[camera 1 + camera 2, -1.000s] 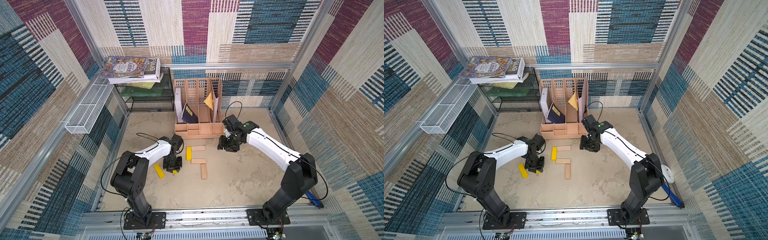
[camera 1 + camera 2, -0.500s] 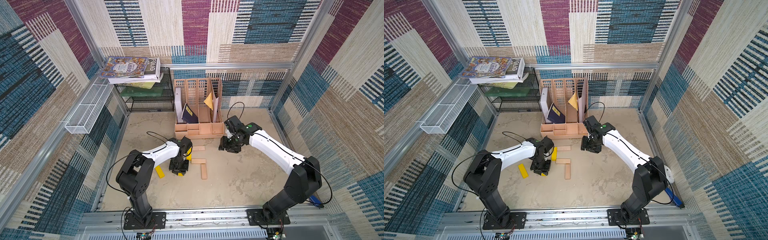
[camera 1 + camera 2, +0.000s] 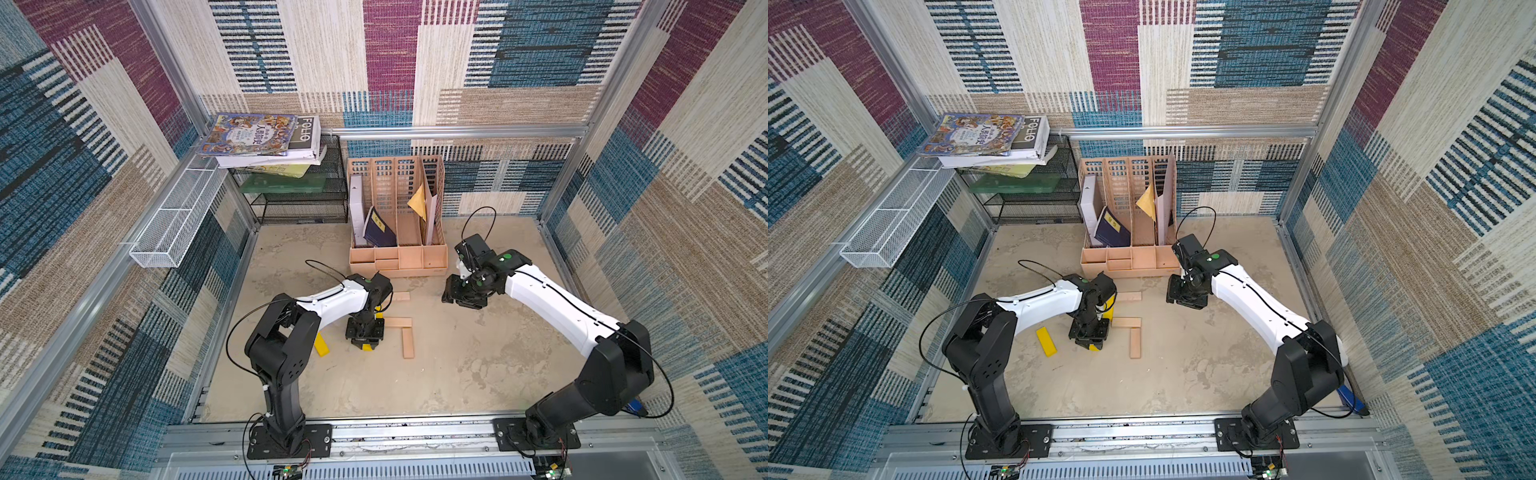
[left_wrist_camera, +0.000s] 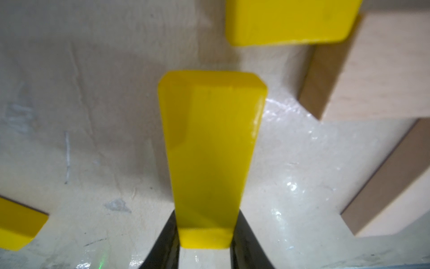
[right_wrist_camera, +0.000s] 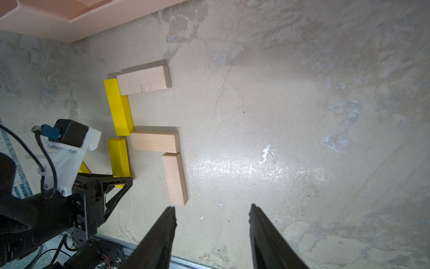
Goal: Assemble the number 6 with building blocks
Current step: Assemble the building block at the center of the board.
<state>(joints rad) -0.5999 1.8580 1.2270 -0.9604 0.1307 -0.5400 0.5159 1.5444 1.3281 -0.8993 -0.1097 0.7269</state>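
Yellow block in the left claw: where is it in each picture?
In a top view: yellow block, poking out under the left gripper.
In a top view: same spot.
Left wrist: the middle, clamped in the gripper.
Right wrist: next to the middle wood block.
Shared landmark: the middle wood block, just beside it.

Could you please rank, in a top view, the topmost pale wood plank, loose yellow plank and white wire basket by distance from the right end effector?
1. Topmost pale wood plank, centre.
2. Loose yellow plank, near left arm.
3. White wire basket, left wall.
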